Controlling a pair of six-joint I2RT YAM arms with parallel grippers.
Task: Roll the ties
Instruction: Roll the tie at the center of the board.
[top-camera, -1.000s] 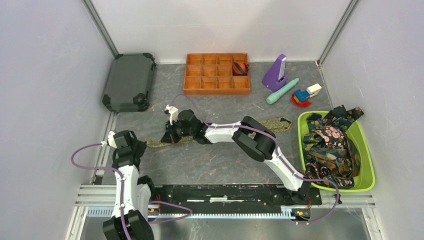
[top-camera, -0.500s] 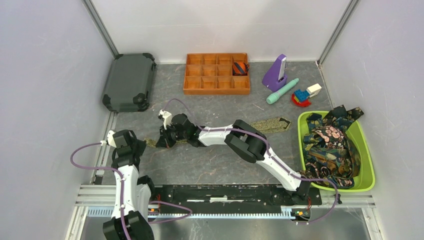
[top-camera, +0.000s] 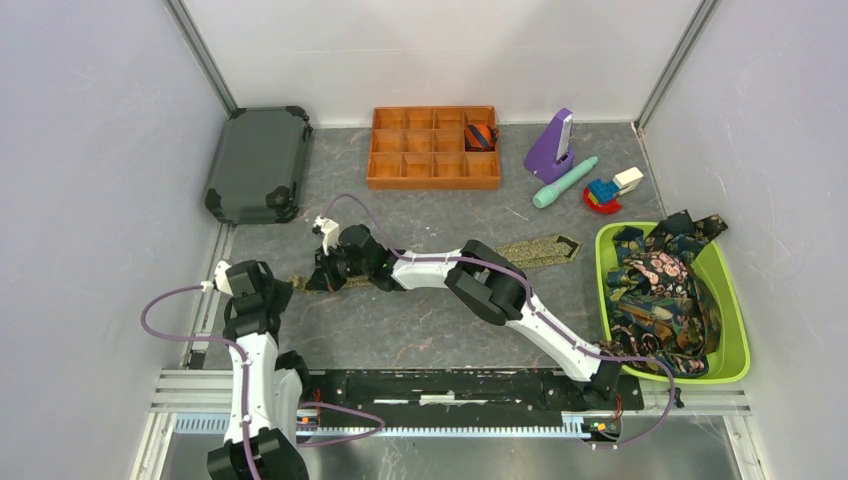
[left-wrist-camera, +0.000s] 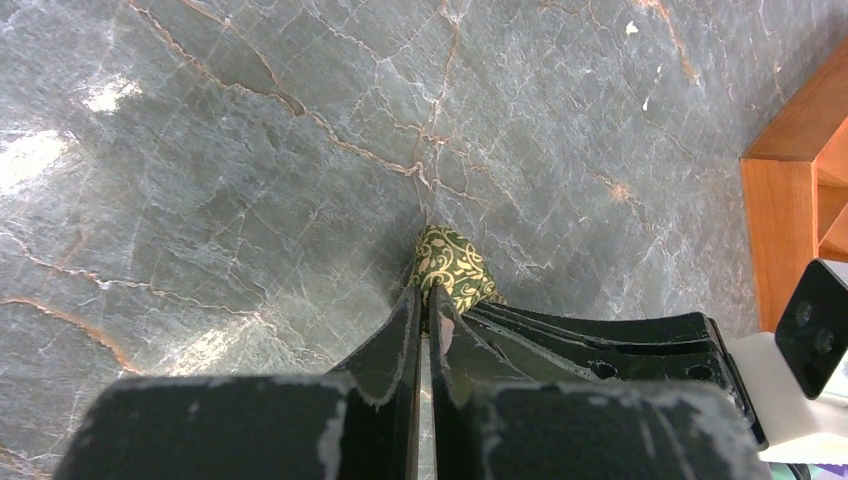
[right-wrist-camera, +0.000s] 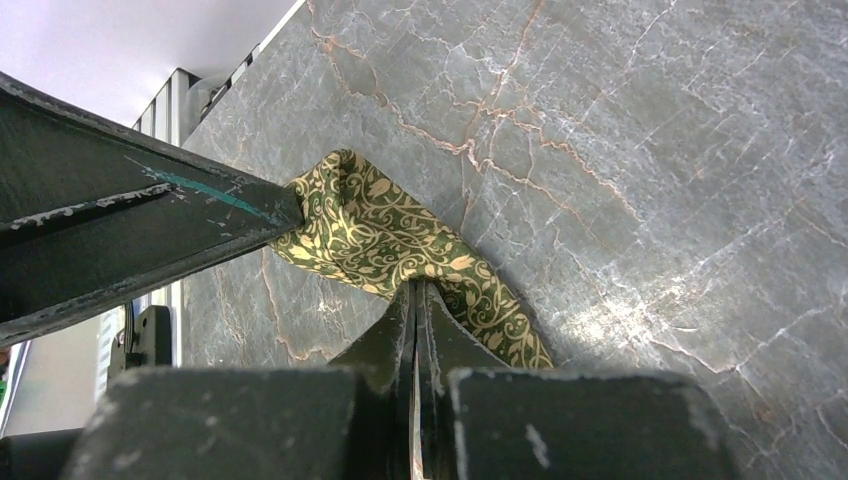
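**Olive tie (right-wrist-camera: 380, 235) pinched at its narrow end**

Left gripper (left-wrist-camera: 425, 298) is clamped on the tip. Right gripper (right-wrist-camera: 413, 292) is closed on the fabric just beside it. The rest lies rightward across the table (top-camera: 420, 330). Farther off, ties (top-camera: 660, 290) fill the bin (top-camera: 735, 340), and a rolled tie (top-camera: 481, 135) sits in the tray's (top-camera: 433, 183) middle right cell.

Olive-green tie (right-wrist-camera: 385, 235), cream vine pattern.

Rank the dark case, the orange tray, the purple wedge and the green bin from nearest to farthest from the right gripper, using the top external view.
1. dark case, back left of the right gripper, which pinches the olive tie.
2. orange tray, back centre.
3. purple wedge, back right.
4. green bin, far right side.
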